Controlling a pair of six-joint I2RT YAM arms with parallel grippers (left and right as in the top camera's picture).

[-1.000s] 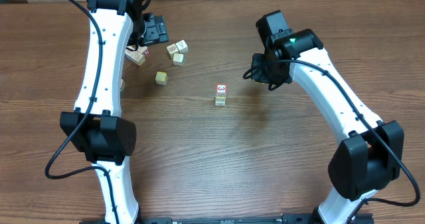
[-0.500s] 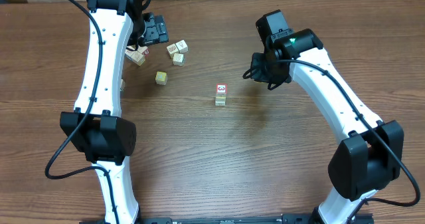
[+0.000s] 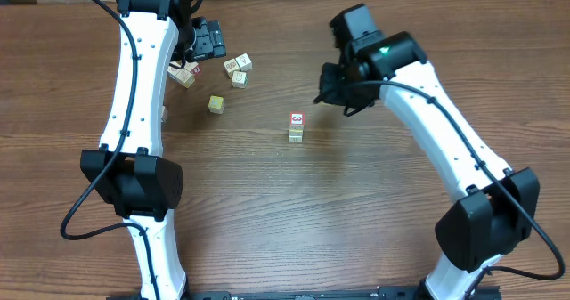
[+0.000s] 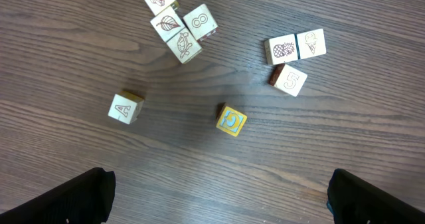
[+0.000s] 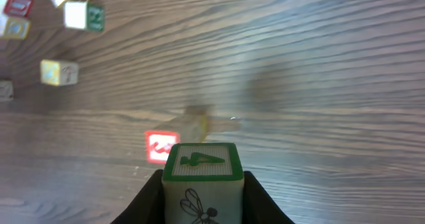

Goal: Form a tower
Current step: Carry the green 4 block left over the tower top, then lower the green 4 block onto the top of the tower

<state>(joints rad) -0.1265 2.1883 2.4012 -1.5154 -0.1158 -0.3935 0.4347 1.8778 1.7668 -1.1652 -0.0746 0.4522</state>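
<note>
nearest the arm bases, one tower (image 3: 296,127) stood upright near the middle of the counter (image 3: 294,220), well apart from the other cubes. three cubes could be counted in it, two pale ones below and a red-marked one on top.

just beyond it and to its right, the right end effector (image 5: 202,196) hung above the counter, clamped on one green-edged cube (image 5: 202,171) with a finger (image 5: 151,199) on each side. that cube showed a green mark on its top face and an insect drawing on its near face. in the right wrist view the tower lay just past the held cube, not touching it.

farther back on the left lay nine loose cubes, none stacked:
- one yellow cube (image 4: 231,119) lay alone.
- one cube with an a (image 4: 125,108) lay alone, off to the yellow cube's side.
- a group of three cubes (image 4: 283,49) touched one another, showing a pineapple, an ice cream and a 5.
- a group of four cubes (image 4: 167,22) sat packed together, a leaf and an 8 among them.

farthest back, the left end effector (image 3: 207,42) hovered above these loose cubes, its two fingers spread wide and holding nothing.
</note>
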